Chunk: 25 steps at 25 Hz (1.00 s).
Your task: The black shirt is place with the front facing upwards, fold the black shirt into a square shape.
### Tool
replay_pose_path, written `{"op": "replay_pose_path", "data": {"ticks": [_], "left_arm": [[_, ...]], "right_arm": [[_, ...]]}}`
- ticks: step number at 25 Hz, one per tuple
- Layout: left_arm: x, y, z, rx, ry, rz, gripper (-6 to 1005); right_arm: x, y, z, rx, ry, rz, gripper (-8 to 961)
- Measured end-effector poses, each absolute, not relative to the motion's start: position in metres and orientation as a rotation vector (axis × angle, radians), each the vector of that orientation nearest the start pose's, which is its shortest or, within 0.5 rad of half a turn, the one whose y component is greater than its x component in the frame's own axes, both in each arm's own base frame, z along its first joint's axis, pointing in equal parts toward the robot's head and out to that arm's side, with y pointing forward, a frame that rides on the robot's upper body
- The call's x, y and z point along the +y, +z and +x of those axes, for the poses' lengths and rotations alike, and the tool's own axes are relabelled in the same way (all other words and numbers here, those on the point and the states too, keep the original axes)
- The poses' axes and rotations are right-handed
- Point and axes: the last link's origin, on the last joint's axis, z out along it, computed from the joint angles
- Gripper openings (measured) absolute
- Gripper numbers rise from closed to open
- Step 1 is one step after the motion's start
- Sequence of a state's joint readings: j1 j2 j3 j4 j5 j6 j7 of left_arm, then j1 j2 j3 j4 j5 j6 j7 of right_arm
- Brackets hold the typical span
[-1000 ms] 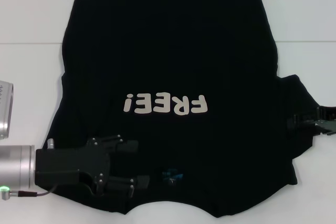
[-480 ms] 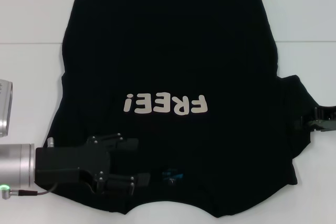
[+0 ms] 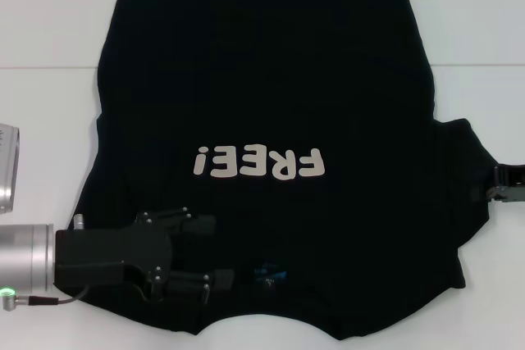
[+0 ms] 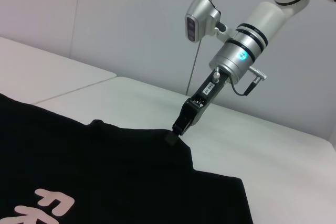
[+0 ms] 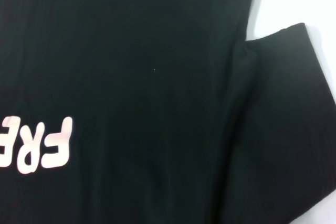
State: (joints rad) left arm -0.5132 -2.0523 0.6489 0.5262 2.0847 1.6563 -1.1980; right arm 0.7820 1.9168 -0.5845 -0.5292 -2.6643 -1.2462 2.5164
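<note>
Looking down on a shirt (image 3: 262,79) spread front-up over most of the white surface (image 3: 49,22), with the print (image 3: 258,163) reading upside down from the head and the collar at the near edge.

Finding the left end effector (image 3: 209,253) low over the cloth near the collar on the robot's left, spread wide and holding nothing that can be seen (black on black, so hard to be sure). Finding the right end effector (image 3: 509,184) at the outer edge of the right sleeve (image 3: 467,178), touching or just beside its hem; cannot tell its grip state.

Risks, as a judgement:
- Could pinch only the top layer near the collar, and so drag the front off the back and leave a wrinkled fold.
- Could miss the thin sleeve hem, lying flat on the surface, and close on nothing.
- Could skew the whole shirt by pulling one side harder than the other, spoiling the square.

Comparing views:
- Gets from the left wrist view what the head view crops: the right arm and its end effector (image 4: 176,128) angled down onto the sleeve tip.
- Gets from the right wrist view the sleeve (image 5: 283,103) up close, flat beside the body panel, but neither end effector.
- Gets the left end effector's spread from the head view alone.
</note>
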Motion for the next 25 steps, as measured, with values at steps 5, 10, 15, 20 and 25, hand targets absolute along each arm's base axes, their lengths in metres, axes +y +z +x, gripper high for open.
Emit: {"op": "replay_pose_path", "data": {"ticks": [5, 10, 15, 20, 25], "left_arm": [[0.298, -0.014, -0.279, -0.531, -0.72, -2.851, 921], [0.298, -0.013, -0.279, -0.532, -0.719, -2.85, 921], [0.298, -0.013, -0.279, -0.535, -0.72, -2.848, 919], [0.298, -0.013, -0.28, -0.535, -0.716, -2.846, 920], [0.298, -0.013, -0.28, -0.538, -0.715, -2.845, 920]], "right_arm": [[0.401, 0.059, 0.314, 1.77, 0.069, -1.997, 11], [0.402, 0.082, 0.312, 1.744, 0.151, -1.984, 22], [0.405, 0.088, 0.301, 1.681, 0.175, -2.045, 33], [0.413, 0.072, 0.279, 1.572, 0.128, -2.183, 44], [0.419, 0.055, 0.261, 1.466, 0.054, -2.282, 55]]}}
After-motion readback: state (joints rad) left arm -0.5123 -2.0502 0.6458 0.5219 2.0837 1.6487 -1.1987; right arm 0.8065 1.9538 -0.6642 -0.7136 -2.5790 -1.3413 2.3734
